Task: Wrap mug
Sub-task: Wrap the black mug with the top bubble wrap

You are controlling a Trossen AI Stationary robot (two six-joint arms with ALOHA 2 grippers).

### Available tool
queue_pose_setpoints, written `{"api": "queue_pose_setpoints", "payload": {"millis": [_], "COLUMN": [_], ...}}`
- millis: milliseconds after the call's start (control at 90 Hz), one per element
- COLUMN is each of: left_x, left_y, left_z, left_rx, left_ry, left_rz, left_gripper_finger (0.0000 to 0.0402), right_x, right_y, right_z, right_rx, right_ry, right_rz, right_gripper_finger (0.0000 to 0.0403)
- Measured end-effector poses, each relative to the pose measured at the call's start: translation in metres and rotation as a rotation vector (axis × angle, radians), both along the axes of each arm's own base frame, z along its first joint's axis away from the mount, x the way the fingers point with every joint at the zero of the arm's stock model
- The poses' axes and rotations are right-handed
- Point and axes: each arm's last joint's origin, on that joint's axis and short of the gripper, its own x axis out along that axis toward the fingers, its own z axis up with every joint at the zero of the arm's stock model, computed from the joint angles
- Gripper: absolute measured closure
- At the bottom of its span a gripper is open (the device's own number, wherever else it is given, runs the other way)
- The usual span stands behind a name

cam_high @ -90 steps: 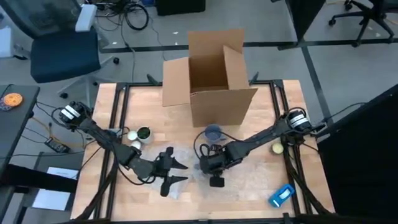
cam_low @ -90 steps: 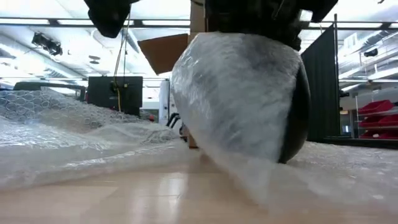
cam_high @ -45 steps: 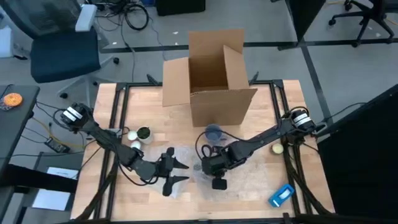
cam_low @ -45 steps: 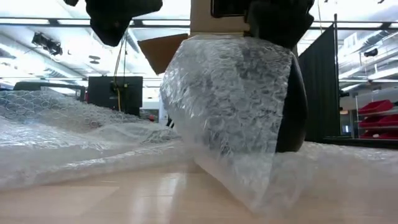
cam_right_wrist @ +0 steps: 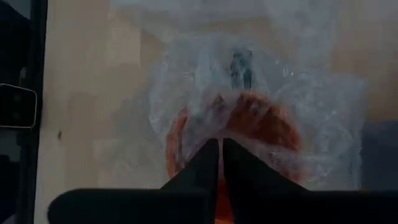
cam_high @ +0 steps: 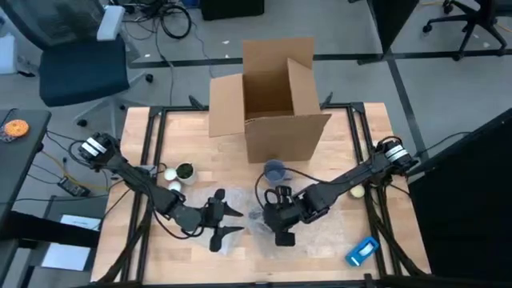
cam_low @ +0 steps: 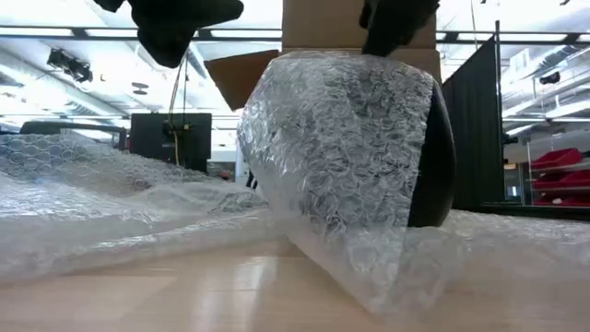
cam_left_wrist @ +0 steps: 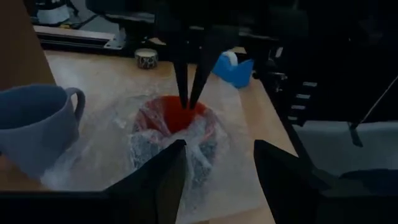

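A dark mug with a red inside (cam_left_wrist: 180, 118) stands upright on the table with bubble wrap (cam_low: 332, 138) around its side and tucked over its rim. Its bare dark side (cam_low: 441, 157) shows in the low view. The wrap's loose sheet (cam_low: 111, 212) lies spread on the table. My right gripper (cam_right_wrist: 219, 142) is shut and points down into the mug's mouth (cam_left_wrist: 188, 102). My left gripper (cam_high: 232, 221) hovers open just left of the mug, aimed at it (cam_left_wrist: 219, 149), holding nothing. My right gripper's shut fingertips (cam_left_wrist: 188, 99) come from above, pointing down, at the bubble wrap tucked into the mug's mouth (cam_right_wrist: 214, 109). I cannot tell whether they press the wrap or stand just clear of it. The mug rests on its base.
A grey-blue mug (cam_high: 274, 170) stands before the open cardboard box (cam_high: 272, 96) at the far middle. Tape rolls (cam_high: 178, 172) lie at the left. A blue tape dispenser (cam_high: 362, 250) lies at the near right, and a small yellowish thing (cam_high: 356, 190) farther back.
The wrapped mug was tipped a second ago and now stands upright on its base, with the wrap's loose fold hanging down its front. My right gripper has gone up a little above the mug and slightly toward the table's right edge.
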Motion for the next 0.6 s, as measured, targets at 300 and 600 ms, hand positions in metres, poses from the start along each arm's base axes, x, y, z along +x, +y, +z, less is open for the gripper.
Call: {"api": "queue_pose_setpoints", "payload": {"millis": [300,600], "left_x": [0.0,0.0], "left_y": [0.0,0.0], "left_z": [0.0,0.0], "left_rx": [-0.002,-0.002], "left_ry": [-0.002,-0.002], "left_rz": [0.0,0.0], "left_gripper_finger": [0.0229,0.0229], "right_x": [0.003,0.008], "right_y": [-0.019,-0.024], "right_z": [-0.032,-0.042], "right_rx": [0.019,0.086], "right_ry": [0.031,-0.013], "right_rz": [-0.027,-0.04], "right_gripper_finger": [0.0403,0.0403]}}
